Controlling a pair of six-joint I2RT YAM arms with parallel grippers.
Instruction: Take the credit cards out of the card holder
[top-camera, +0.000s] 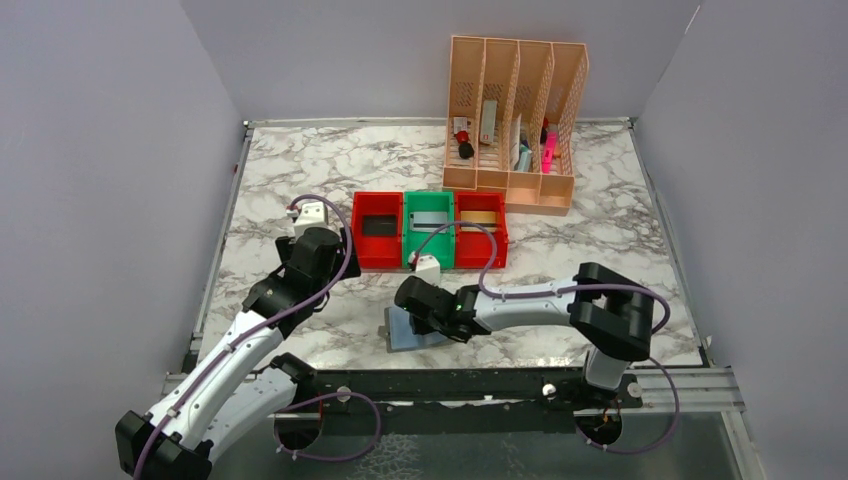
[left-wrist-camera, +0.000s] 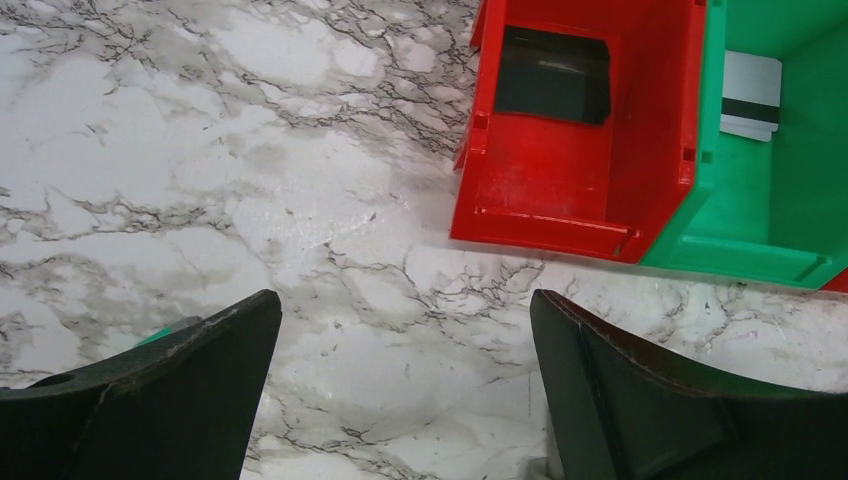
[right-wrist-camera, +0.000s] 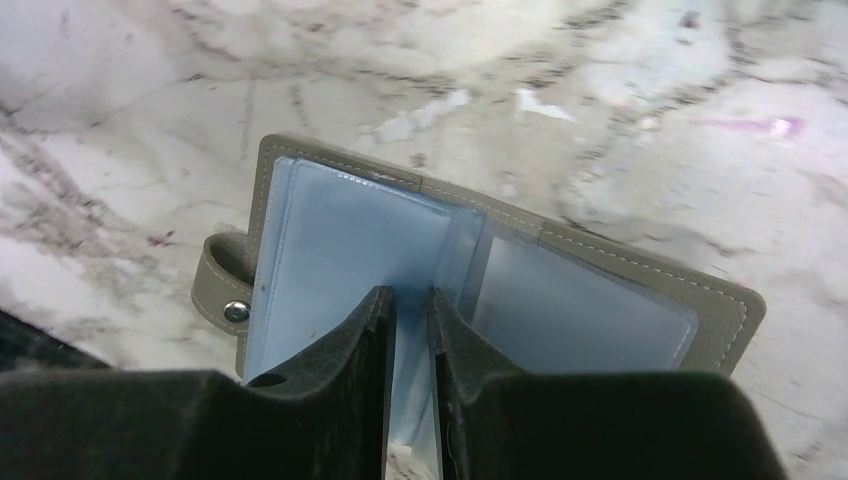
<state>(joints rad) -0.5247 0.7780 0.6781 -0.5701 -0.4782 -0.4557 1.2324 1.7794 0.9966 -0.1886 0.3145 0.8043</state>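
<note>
The grey card holder (right-wrist-camera: 715, 300) lies open and flat on the marble near the front edge, its light blue-grey pockets (right-wrist-camera: 340, 235) looking empty; it also shows in the top view (top-camera: 412, 332). My right gripper (right-wrist-camera: 410, 292) is shut to a narrow slit, tips down on the holder's middle fold, with nothing seen held; in the top view it (top-camera: 408, 300) is over the holder. The black card (top-camera: 380, 226) lies in the left red bin, the silver-grey card (top-camera: 430, 220) in the green bin, the gold-tan card (top-camera: 480, 218) in the right red bin. My left gripper (left-wrist-camera: 405, 320) is open and empty over bare marble.
The left red bin (left-wrist-camera: 560, 190) and green bin (left-wrist-camera: 760, 240) stand just ahead of my left gripper, with the black card (left-wrist-camera: 552, 75) and silver card (left-wrist-camera: 750, 95) inside. A peach slotted organiser (top-camera: 515, 125) stands at the back right. Grey walls enclose the table (top-camera: 620, 230).
</note>
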